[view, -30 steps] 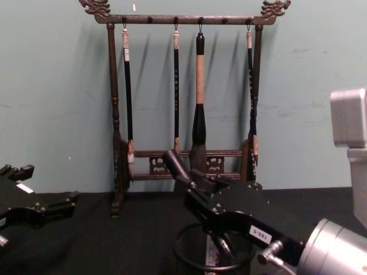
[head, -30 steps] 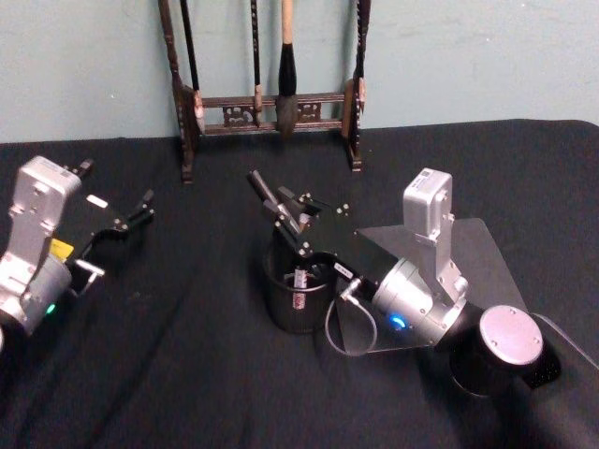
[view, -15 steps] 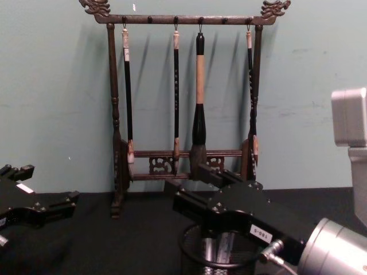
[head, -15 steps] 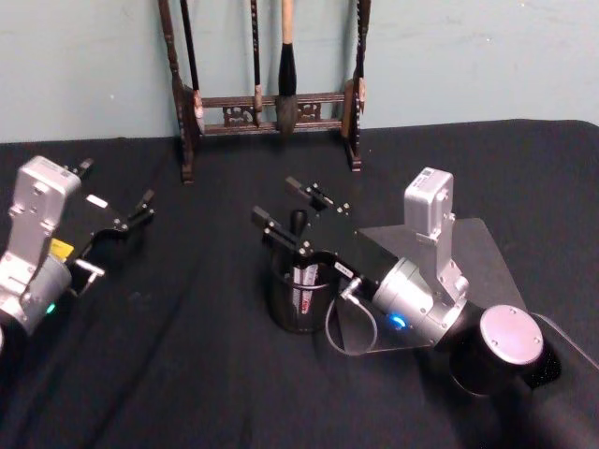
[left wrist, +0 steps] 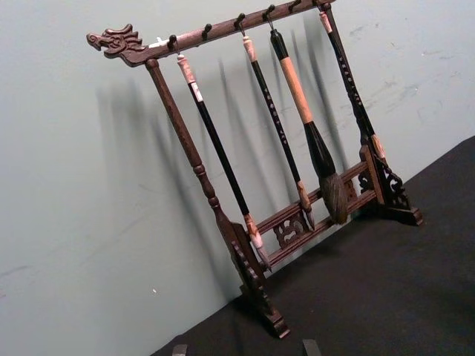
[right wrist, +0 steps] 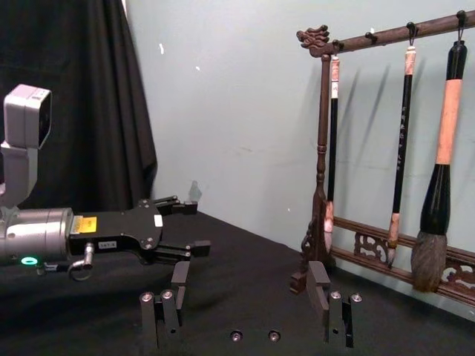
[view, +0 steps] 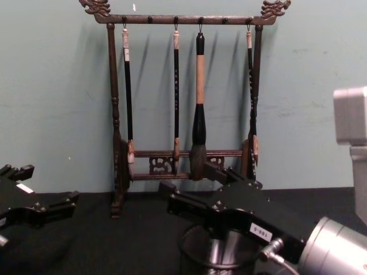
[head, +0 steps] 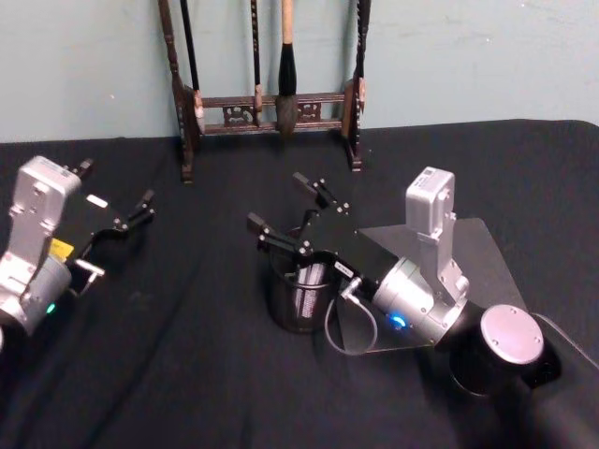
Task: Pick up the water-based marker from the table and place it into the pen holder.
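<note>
My right tool [head: 288, 213] hangs just above the small round black wire-mesh pen holder [head: 298, 297], its 2 fingers spread wide and gripping nothing. It sits there because that is the drop point for the task. Inside the cup I can see something pale and upright through the mesh; I judge it to be the water-based marker [head: 309, 279], resting in the holder, though I cannot make out its details. From the chest view, the same wide fingers frame the holder's rim [view: 218, 266] from above.

My left tool [head: 120, 223] is parked well apart on my left side, low over the black cloth worktop [head: 187, 374], its fingers fully open and empty. Behind both stands the tall dark wooden brush rack [view: 186, 86] with 4 hanging brushes, against the pale green wall.
</note>
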